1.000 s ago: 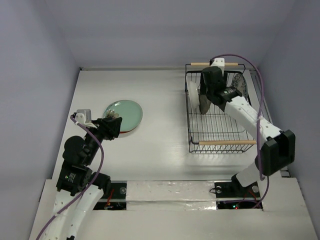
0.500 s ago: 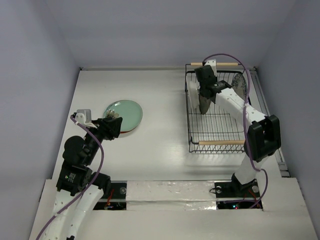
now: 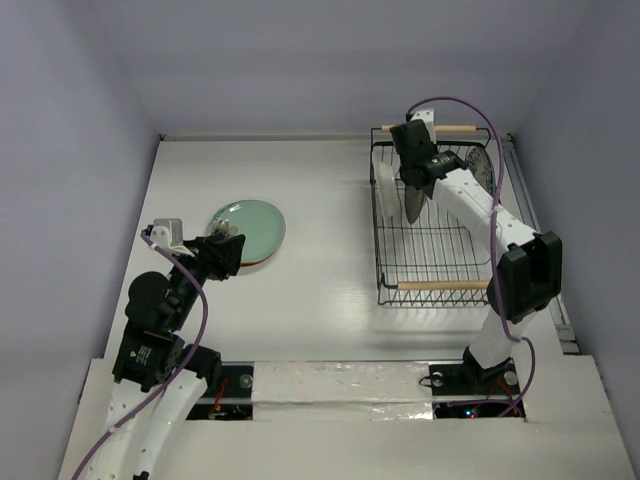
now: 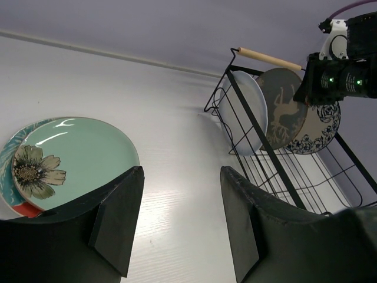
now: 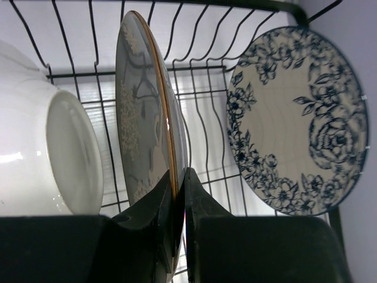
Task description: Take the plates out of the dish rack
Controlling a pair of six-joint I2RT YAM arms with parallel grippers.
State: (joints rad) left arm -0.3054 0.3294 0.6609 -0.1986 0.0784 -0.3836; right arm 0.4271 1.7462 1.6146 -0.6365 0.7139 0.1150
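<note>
From above, the dish rack [image 3: 445,285] sits on the white desk [image 3: 320,290] toward its far right corner, one wooden handle on the near side and one on the far side. The right arm [image 3: 500,230] reaches over the rack, and the right jaws are down at its far end on the upright grey-brown plate [image 3: 411,205]. The white plate [image 3: 384,185] stands just beside it against the rack's left wall. The blue floral plate [image 3: 483,170] leans at the right wall. Near the desk's left edge, the teal-green plate [image 3: 250,226] lies flat on the teal-and-red plate [image 3: 256,264], of which only a red rim shows. The left arm [image 3: 165,310] holds the left jaws at this stack's near edge.

In the left wrist view, the left jaws are parted with nothing between them, over bare desk just beside the teal-green plate [image 4: 76,153], which bears a flower. The teal-and-red plate [image 4: 8,191] peeks out beneath it. Farther off, the rack [image 4: 268,168] holds the white plate [image 4: 244,115], the grey-brown plate [image 4: 283,115] and the floral plate [image 4: 321,131] standing side by side.

In the right wrist view, the right jaws are clenched on the gold-edged rim of the grey-brown plate [image 5: 144,118]. It stands upright between the white plate [image 5: 53,147] and the floral plate [image 5: 300,118], inside the rack [image 5: 200,73].
</note>
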